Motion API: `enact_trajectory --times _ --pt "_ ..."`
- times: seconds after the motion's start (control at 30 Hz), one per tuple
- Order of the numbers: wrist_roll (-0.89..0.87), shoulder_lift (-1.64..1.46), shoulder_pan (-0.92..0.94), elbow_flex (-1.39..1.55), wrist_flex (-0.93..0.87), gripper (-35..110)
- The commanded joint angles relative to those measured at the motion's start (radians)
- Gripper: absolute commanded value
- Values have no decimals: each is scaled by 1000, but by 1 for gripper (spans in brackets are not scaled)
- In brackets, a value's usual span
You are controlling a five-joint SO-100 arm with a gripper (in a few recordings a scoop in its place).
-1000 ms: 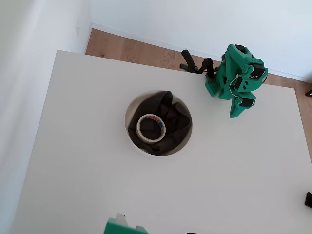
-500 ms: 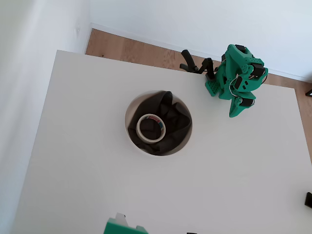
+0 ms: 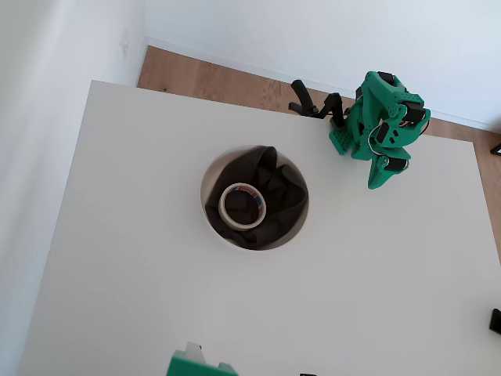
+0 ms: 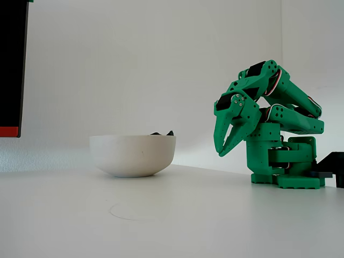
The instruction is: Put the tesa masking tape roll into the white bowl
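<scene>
The tesa masking tape roll (image 3: pixel 243 205) lies flat on the dark cloth inside the white bowl (image 3: pixel 210 178), near the middle of the table in the overhead view. From the side, the white bowl (image 4: pixel 132 155) shows a bit of dark cloth above its rim, and the tape is hidden behind its wall. The green arm is folded back over its base at the table's far right corner. My gripper (image 3: pixel 377 185) points down at the table, well away from the bowl. In the fixed view my gripper (image 4: pixel 220 153) has its fingertips together and holds nothing.
The white table (image 3: pixel 141 298) has open surface all around the bowl. A black clamp (image 3: pixel 311 105) sits at the far edge beside the arm's base (image 4: pixel 290 180). A green part (image 3: pixel 196 364) pokes in at the near edge.
</scene>
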State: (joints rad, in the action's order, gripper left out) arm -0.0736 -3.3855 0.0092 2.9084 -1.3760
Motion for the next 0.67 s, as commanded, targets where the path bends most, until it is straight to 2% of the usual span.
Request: enact_trajectory --times 0.0,0.63 --pt "-3 -5 -6 -11 -14 -6" --pt "-3 -5 -6 -11 -14 -8"
